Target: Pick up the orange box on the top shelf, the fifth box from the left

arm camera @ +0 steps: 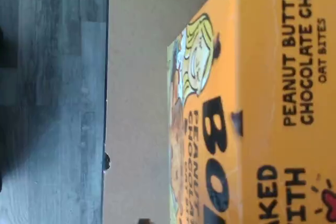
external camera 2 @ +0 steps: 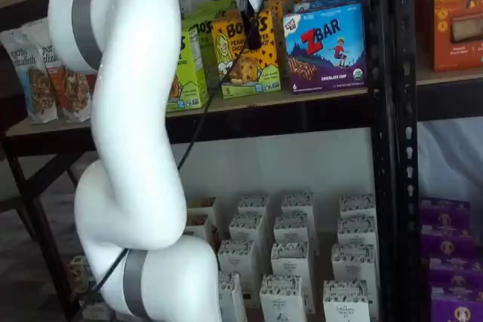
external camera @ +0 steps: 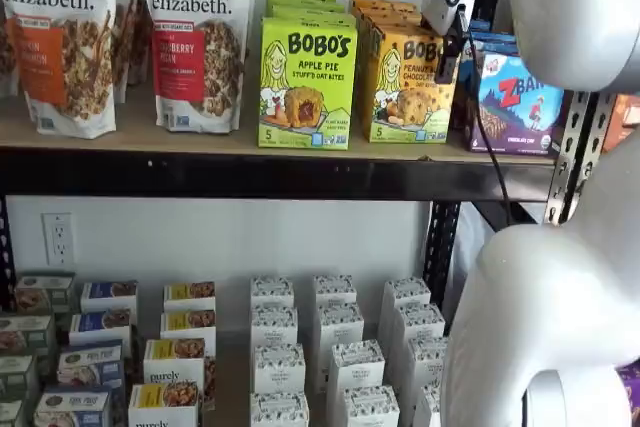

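- Standing nearest the cameras, the white arm (external camera 2: 128, 148) fills much of both shelf views and hides part of the racks behind it.
- A black cable (external camera 2: 198, 122) hangs from the wrist down across the shelf front.
- The claw (external camera 2: 251, 29) hangs just in front of the upper face of the orange box (external camera 2: 243, 54); its white body and one dark finger show side-on, so I cannot tell whether it stands wide or narrow, nor whether it touches the box.
- The orange box stands upright at the front edge of the top shelf (external camera: 230, 172), between the lime-green Bobo's box (external camera: 307, 82) and the ZBar box (external camera: 517, 99), close beside both.
- In the wrist view the orange box (arm camera: 252, 108) looms large, its "PEANUT BUTTER CHOCOLATE CHIP" panel readable, with tan shelf board beside it and grey plank floor (arm camera: 52, 103) past the edge.
- More orange and green boxes are stacked behind the front ones.
- Two Purely Elizabeth bags (external camera: 195, 37) stand further along the top shelf.
- Black perforated uprights (external camera 2: 396, 141) frame the rack.
- On the lower shelf, rows of small white cartons (external camera: 335, 357) stand, with blue and yellow boxes (external camera: 105, 332) beside them.
- Behind it all is a white wall with a socket (external camera: 58, 237).
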Available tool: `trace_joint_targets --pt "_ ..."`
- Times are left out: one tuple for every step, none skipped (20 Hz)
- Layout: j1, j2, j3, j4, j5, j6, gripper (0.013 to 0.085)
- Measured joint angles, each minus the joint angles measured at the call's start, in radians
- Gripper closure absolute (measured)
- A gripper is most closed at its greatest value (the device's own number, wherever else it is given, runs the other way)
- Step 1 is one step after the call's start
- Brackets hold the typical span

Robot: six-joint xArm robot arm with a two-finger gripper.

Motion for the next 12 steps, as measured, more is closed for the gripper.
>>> trace_joint_targets --pt "-0.002 -0.001 0.002 0.004 -0.003 -0.002 0.021" --pt "-0.005 -0.001 0.002 0.008 -0.004 -0.004 0.025" --pt "-0.007 -0.002 0.002 0.01 -0.005 -0.006 0.025" --pt "-0.008 -0.002 0.002 0.011 -0.005 -0.007 0.029" --pt "-0.01 -0.002 0.002 0.013 -0.005 -0.008 0.029" --pt "-0.011 -0.002 0.001 0.015 -0.005 -0.009 0.033" --pt "-0.012 -0.002 0.001 0.017 -0.005 -0.01 0.037" --pt "-0.013 -0.002 0.0 0.018 -0.005 -0.011 0.037" --pt "-0.013 -0.002 -0.001 0.019 -0.004 -0.012 0.041" --pt "-0.014 -0.001 -0.004 0.021 -0.001 -0.012 0.041" --pt "-0.014 0.0 -0.007 0.021 0.001 -0.012 0.041" --pt "-0.014 0.001 -0.009 0.021 0.004 -0.012 0.041"
